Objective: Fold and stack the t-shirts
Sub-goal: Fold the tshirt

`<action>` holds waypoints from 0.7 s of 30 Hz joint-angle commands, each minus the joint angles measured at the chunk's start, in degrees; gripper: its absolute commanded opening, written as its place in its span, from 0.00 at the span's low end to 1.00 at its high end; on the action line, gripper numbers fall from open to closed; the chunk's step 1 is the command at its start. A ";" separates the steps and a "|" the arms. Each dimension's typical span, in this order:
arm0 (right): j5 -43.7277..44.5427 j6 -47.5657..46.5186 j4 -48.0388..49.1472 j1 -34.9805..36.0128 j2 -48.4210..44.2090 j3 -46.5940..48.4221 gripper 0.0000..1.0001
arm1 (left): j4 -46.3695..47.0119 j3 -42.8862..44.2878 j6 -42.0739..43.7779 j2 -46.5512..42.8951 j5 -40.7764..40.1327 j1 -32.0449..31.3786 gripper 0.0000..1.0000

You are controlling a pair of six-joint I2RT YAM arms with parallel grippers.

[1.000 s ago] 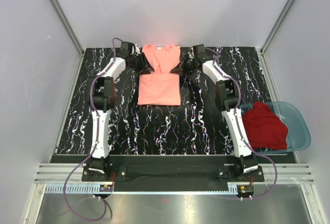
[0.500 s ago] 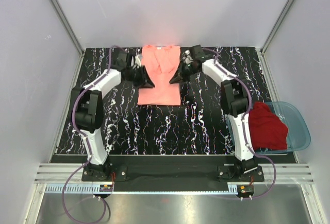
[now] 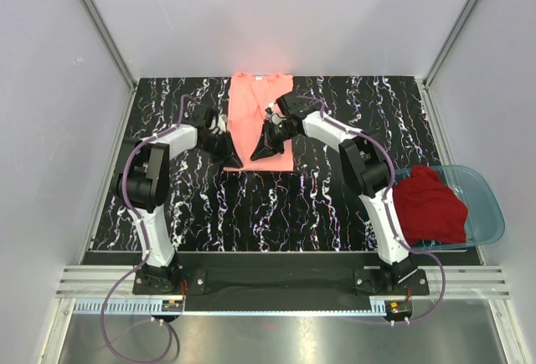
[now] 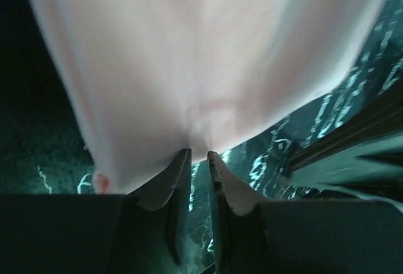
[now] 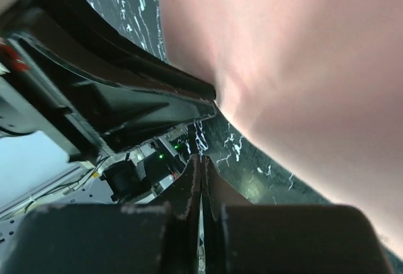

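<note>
Now | left claw (image 4: 198,155) clamps 1 pink t-shirt (image 3: 255,103) | right claw (image 5: 201,158) together | 1 red t-shirt (image 3: 429,205)

Reaching forward with left arm (image 3: 172,142) and right arm (image 3: 331,130), elbows bent, wrists angling inward toward each other. Pinching shirt (image 4: 201,53) edge with left gripper (image 4: 196,155), fingertips narrowly apart. Pressing right gripper (image 5: 201,159) fingers flush together, near left gripper, gripping nothing.

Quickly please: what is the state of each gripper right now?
The left gripper is closed on the edge of the salmon-pink t-shirt.
The right gripper is closed, holding nothing that can be seen.
</note>
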 commanded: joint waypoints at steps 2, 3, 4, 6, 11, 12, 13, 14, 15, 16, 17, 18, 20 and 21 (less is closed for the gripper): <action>-2.06 0.90 5.06 0.28 2.88 -2.57 0.00 | 2.14 -3.73 -0.21 -2.39 -2.61 0.41 0.21; -1.53 0.72 5.07 0.28 3.31 -2.84 0.00 | 2.23 -3.90 -0.21 -2.04 -2.96 0.58 0.20; -1.00 0.37 5.16 0.28 3.93 -3.10 0.00 | 2.32 -3.91 -0.04 -1.34 -3.23 0.76 0.20; -0.04 -0.42 4.81 0.20 4.37 -4.25 0.00 | 1.89 -3.56 0.84 -0.54 -3.66 1.29 0.20; 4.89 -2.71 5.24 -1.03 2.27 -11.26 0.00 | 0.92 -4.43 2.42 -0.19 -3.49 3.48 0.19; 5.07 -2.62 6.55 -1.56 1.22 -13.11 0.00 | 0.74 -4.61 2.77 -0.10 -3.67 3.66 0.19; 5.94 -2.62 7.96 -2.52 -2.10 -15.30 0.00 | 0.13 -4.78 3.12 -0.10 -4.28 3.84 0.19; 6.90 -3.06 9.19 -2.88 -3.78 -19.41 0.00 | -0.83 -4.87 3.74 -0.10 -4.46 4.10 0.18; 7.52 -3.49 9.99 -3.23 -5.11 -20.85 0.00 | -1.10 -5.05 3.92 -0.19 -4.55 4.28 0.18; 7.44 -4.20 9.73 -3.75 -7.03 -21.91 0.00 | -1.54 -5.40 4.00 -0.45 -4.37 4.36 0.18; 7.88 -5.86 8.43 -3.93 -7.75 -23.57 0.00 | -1.72 -5.66 4.18 -0.71 -4.46 4.45 0.18; 8.23 -6.48 8.15 -4.11 -8.54 -24.63 0.00 | -1.89 -5.93 4.27 -1.50 -4.63 4.45 0.18; 8.41 -7.28 8.41 -4.98 -11.09 -27.87 0.00 | -2.42 -6.63 4.18 -2.65 -4.81 4.45 0.18; 8.41 -7.45 8.59 -5.25 -11.79 -28.76 0.00 | -2.77 -6.81 4.18 -3.26 -4.81 4.45 0.18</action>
